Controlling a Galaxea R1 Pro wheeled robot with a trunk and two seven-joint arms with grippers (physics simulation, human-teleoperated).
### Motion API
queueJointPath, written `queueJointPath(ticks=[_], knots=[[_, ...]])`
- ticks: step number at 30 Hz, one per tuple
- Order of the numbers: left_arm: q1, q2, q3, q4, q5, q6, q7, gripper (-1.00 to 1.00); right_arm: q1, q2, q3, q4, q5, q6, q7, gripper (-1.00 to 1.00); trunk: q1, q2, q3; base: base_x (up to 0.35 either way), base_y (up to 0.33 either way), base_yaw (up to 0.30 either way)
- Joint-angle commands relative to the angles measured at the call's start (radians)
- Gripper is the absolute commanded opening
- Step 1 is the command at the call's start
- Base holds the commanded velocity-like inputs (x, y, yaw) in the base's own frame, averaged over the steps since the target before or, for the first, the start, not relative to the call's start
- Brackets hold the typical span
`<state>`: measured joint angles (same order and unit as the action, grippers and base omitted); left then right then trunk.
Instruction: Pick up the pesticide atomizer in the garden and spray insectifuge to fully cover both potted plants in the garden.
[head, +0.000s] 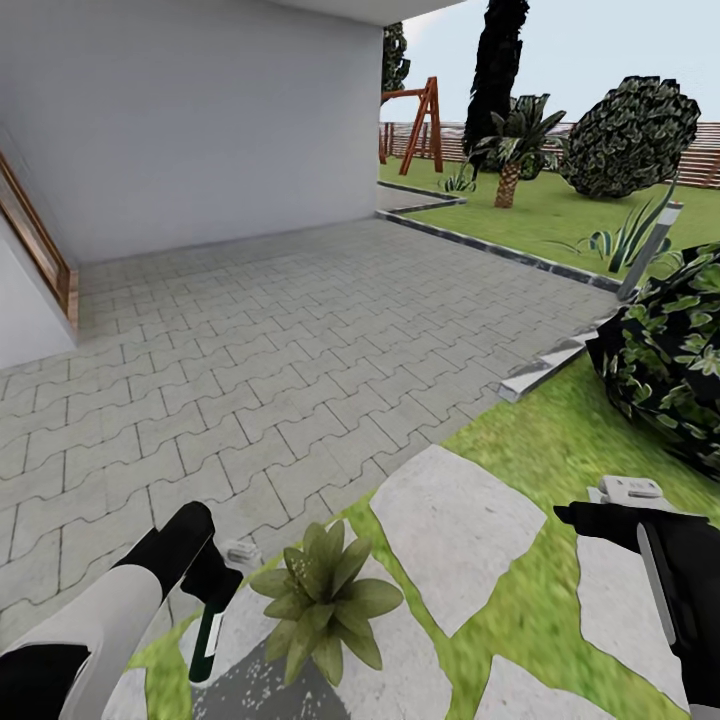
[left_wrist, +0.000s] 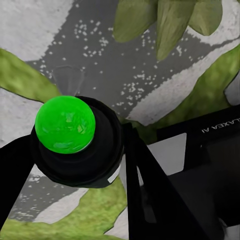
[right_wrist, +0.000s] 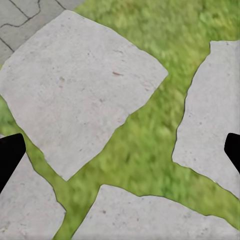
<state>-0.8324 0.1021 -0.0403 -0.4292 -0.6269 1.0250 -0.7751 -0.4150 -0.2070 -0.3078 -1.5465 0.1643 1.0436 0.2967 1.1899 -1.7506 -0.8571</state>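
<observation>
A: What does the left gripper (head: 212, 585) carry?

B: It is clamped round the pesticide atomizer (head: 207, 635), which hangs low at the left of the head view, dark green-black with a pale label; in the left wrist view the bottle (left_wrist: 75, 145) sits between the black fingers (left_wrist: 150, 195), and its cap shows bright green there, not red.

A: And where is the plant?

B: One potted plant (head: 322, 595) stands just right of the atomizer, a rosette of broad pointed leaves; the stone below it carries a dark patch (head: 265, 685) speckled white; the same leaves (left_wrist: 165, 22) and patch appear past the bottle in the left wrist view.

A: Further right?

B: A stepping stone (head: 455, 535) lies in the lawn (head: 520, 440), with grey paving (head: 260, 340) behind it; the right gripper (head: 580, 515) hangs over the grass, well apart from the plant; its fingertips (right_wrist: 10, 155) stand wide at the picture's edges, nothing between them, above the stones (right_wrist: 80, 85); a dark bush (head: 670, 350) sits at the far right.
</observation>
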Motion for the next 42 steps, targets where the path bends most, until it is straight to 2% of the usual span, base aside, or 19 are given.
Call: queueJointPath(ticks=[1, 14, 19, 28, 32, 36, 42], knots=[[0.000, 0.001, -0.004, -0.002, -0.007, 0.003, -0.008, -1.00, -0.001, 0.000, -0.001, -0.001, 0.010, 0.004, 0.010, 1.00, 0.000, 0.000, -0.001, 0.000, 0.000, 0.002], [-0.007, 0.018, -0.004, -0.005, -0.007, 0.003, 0.002, -1.00, -0.001, 0.000, -0.001, 0.000, 0.011, 0.004, 0.012, 1.00, 0.000, 0.000, -0.008, 0.000, 0.000, 0.055], [-0.006, 0.015, -0.003, -0.004, -0.006, 0.003, 0.049, -1.00, -0.001, 0.000, 0.001, 0.000, 0.011, 0.004, 0.012, 1.00, 0.000, 0.000, -0.009, 0.000, 0.000, 0.004], [-0.005, 0.004, -0.005, -0.007, -0.001, 0.000, 0.057, -1.00, -0.001, 0.000, 0.001, 0.000, 0.011, 0.004, 0.012, 1.00, 0.000, 0.000, -0.009, 0.000, 0.000, 0.000], [-0.005, 0.003, -0.006, -0.008, -0.001, -0.003, 0.057, -1.00, -0.001, 0.000, 0.000, 0.000, 0.011, 0.004, 0.012, 1.00, 0.015, -0.028, -0.021, 0.000, 0.000, 0.000], [-0.005, 0.003, -0.005, -0.009, -0.001, -0.004, 0.057, -1.00, -0.001, 0.000, 0.000, 0.000, 0.011, 0.004, 0.012, 1.00, 0.015, -0.028, -0.021, 0.000, 0.000, 0.000], [-0.005, 0.004, -0.004, -0.011, 0.000, -0.005, 0.057, -1.00, -0.001, 0.000, 0.000, 0.000, 0.011, 0.004, 0.012, 1.00, 0.038, -0.070, -0.040, 0.000, 0.000, 0.000]])
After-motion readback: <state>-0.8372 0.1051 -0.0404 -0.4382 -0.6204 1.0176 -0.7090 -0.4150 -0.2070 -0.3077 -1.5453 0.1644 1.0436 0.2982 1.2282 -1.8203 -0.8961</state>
